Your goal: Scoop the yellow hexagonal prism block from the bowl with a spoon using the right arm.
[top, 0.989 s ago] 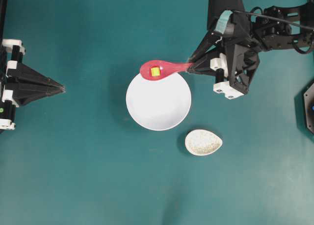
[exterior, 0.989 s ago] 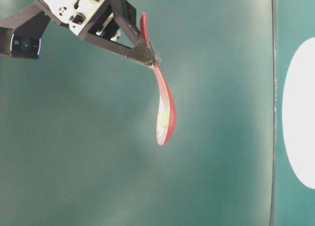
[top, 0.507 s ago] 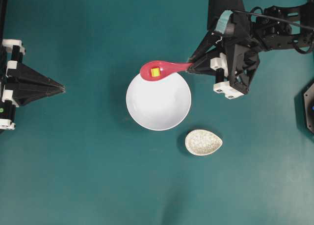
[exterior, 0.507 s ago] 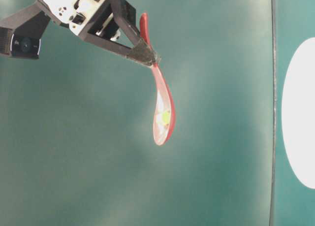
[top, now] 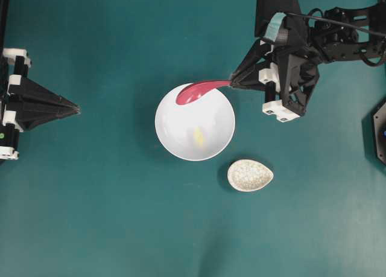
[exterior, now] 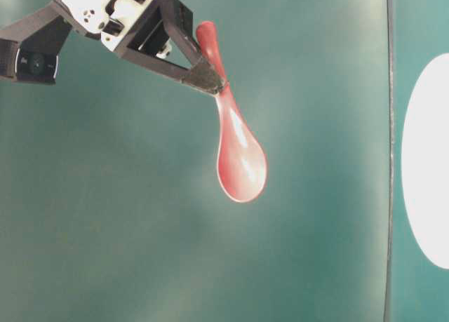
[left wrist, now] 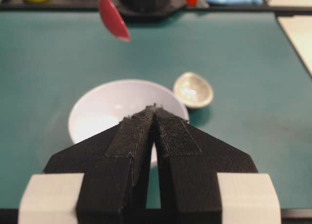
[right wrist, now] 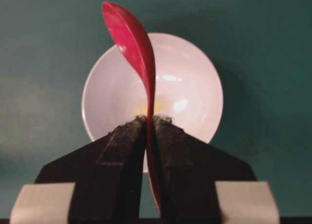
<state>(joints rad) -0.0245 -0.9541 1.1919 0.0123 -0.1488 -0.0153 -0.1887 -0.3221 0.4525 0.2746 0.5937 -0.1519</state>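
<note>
- Spoon [top: 202, 89] handle is clamped between my right fingers [right wrist: 168, 151], which are closed tight on it; the right gripper [top: 234, 82] sits up and to the right of the bowl in the overhead view.
- I see the spoon rolled onto its edge: the right wrist view shows the scoop [right wrist: 130, 38] as a thin red blade above the bowl, and the table-level view shows the scoop [exterior: 240, 164] with nothing in it.
- Scoop end hangs over the upper left rim of the bowl [top: 175, 138], clear of the table [top: 108, 216].
- Yellow hexagonal prism block [top: 198, 136] lies inside the bowl, near its middle, as a blurred yellow smear; it is not in the spoon.
- Speckled spoon rest [top: 249, 175] stands on the table just below and right of the bowl, not touching it.
- My left gripper [top: 77, 110] is well apart at the left edge, its fingers [left wrist: 134, 136] pressed together on nothing, pointing toward the bowl.
</note>
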